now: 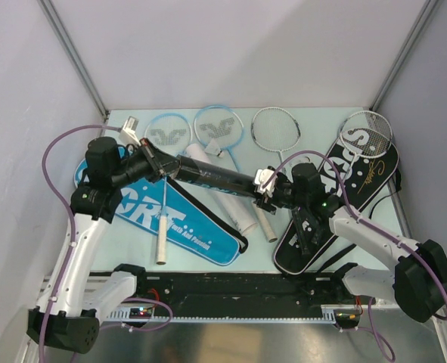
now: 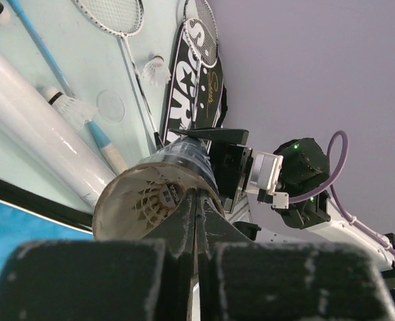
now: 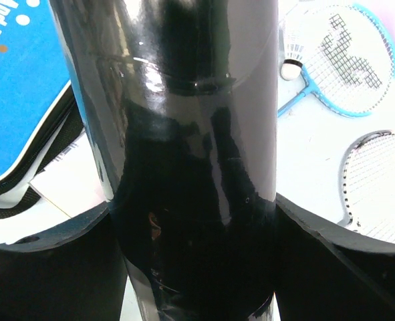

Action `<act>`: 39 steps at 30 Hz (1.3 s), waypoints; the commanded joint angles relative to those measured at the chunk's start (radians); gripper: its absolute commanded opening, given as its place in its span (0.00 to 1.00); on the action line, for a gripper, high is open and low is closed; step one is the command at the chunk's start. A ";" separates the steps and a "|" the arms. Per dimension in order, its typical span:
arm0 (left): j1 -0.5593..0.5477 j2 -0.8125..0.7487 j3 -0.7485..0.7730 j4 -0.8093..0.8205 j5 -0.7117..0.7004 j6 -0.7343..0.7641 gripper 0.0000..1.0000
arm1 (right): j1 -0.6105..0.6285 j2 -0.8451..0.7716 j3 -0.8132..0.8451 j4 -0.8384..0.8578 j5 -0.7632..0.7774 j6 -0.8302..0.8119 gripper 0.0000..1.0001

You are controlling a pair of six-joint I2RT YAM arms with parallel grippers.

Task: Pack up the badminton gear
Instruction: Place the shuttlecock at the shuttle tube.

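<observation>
Top view: black tube (image 1: 208, 175) held tilted above table, left gripper (image 1: 150, 161) at one end, right gripper (image 1: 266, 190) at other. Only left wrist view looks into open mouth: shuttlecocks (image 2: 150, 200) nested inside. Left jaws nearly together, tips at tube's open mouth; contact blurred. Right wrist view: fingers (image 3: 43, 267) clamped either side of tube, its ends cut off. White tube (image 1: 234, 208) lies on table beneath, partly hidden.
</observation>
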State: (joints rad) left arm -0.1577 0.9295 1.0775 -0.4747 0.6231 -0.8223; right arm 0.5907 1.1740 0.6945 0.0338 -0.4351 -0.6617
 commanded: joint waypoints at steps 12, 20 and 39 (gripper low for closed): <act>-0.109 0.022 -0.050 0.067 -0.002 -0.002 0.00 | 0.063 -0.037 0.024 0.205 -0.062 0.107 0.22; -0.109 -0.023 0.001 0.055 -0.025 0.024 0.45 | 0.083 -0.051 0.023 0.175 -0.063 0.129 0.22; -0.106 -0.081 0.233 -0.054 -0.257 0.112 0.67 | 0.083 -0.132 -0.007 0.131 -0.093 0.163 0.22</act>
State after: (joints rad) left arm -0.2558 0.8558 1.2591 -0.5369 0.4129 -0.7326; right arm 0.6598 1.0756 0.6750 0.0929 -0.4667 -0.4988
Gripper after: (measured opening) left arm 0.649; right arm 0.721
